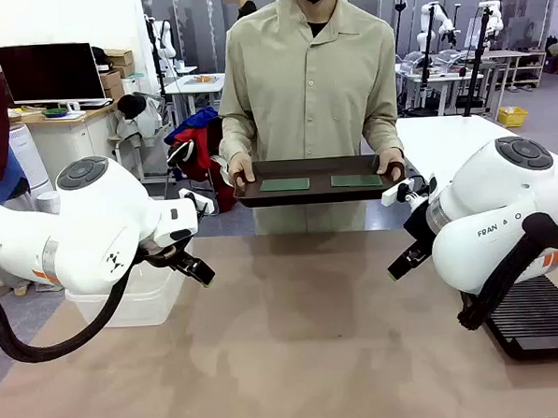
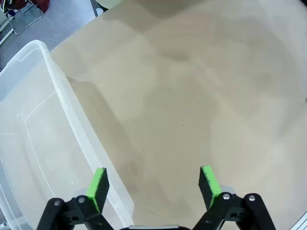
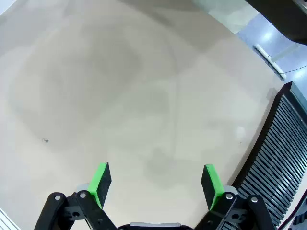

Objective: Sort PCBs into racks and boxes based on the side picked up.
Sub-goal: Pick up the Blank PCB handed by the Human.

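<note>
Arms: my left arm [image 1: 84, 233] and right arm [image 1: 504, 221], white rounded shells
Caps [image 1: 82, 172]: grey discs
Lettering [image 1: 498, 226]: dark "FRAN", right shell
Cable [image 1: 43, 351]: thick, black
Tooling: my left gripper [image 2: 153, 172] and right gripper [image 3: 156, 168], black links, silver screws [image 2: 56, 203], green pads [image 2: 98, 184]

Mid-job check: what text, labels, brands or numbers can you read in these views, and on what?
"FRAN": on the white shell of the right arm; the letters after it are too broken to read.
On the left arm: a small black dotted emblem, no letters.
On the PCBs, tray, box and rack: no readable print.
</note>
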Controlling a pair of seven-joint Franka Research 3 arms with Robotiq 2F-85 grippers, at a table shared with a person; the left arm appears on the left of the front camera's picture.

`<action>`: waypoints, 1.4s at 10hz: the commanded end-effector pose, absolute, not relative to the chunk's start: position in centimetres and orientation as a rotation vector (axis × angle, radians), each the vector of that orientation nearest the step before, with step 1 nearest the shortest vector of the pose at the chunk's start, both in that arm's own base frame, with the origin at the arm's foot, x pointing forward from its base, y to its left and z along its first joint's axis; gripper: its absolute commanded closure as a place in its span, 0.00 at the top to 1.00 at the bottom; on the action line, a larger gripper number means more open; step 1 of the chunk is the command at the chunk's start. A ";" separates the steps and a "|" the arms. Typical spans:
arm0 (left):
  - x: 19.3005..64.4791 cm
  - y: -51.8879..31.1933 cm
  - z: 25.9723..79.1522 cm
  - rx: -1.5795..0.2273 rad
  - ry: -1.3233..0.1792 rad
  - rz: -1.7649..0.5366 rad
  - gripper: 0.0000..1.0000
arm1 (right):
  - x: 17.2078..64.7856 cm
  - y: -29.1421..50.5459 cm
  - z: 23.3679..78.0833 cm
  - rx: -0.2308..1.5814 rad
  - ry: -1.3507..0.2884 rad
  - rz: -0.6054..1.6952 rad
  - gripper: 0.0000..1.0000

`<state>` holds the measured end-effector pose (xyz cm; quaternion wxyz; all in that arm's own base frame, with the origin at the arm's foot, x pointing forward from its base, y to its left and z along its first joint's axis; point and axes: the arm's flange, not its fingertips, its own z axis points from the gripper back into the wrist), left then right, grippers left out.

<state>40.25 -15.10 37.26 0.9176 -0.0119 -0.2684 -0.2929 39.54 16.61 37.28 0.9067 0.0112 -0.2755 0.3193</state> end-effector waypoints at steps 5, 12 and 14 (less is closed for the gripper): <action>40.2 -15.1 37.2 -0.025 -0.552 -0.603 1.00 | 39.5 16.6 37.3 0.023 -0.569 0.659 1.00; 40.2 -15.1 37.2 -0.025 -0.552 -0.603 1.00 | 39.5 16.6 37.3 0.023 -0.569 0.659 1.00; 40.2 -15.1 37.2 -0.025 -0.552 -0.603 1.00 | 39.5 16.6 37.3 0.023 -0.569 0.659 1.00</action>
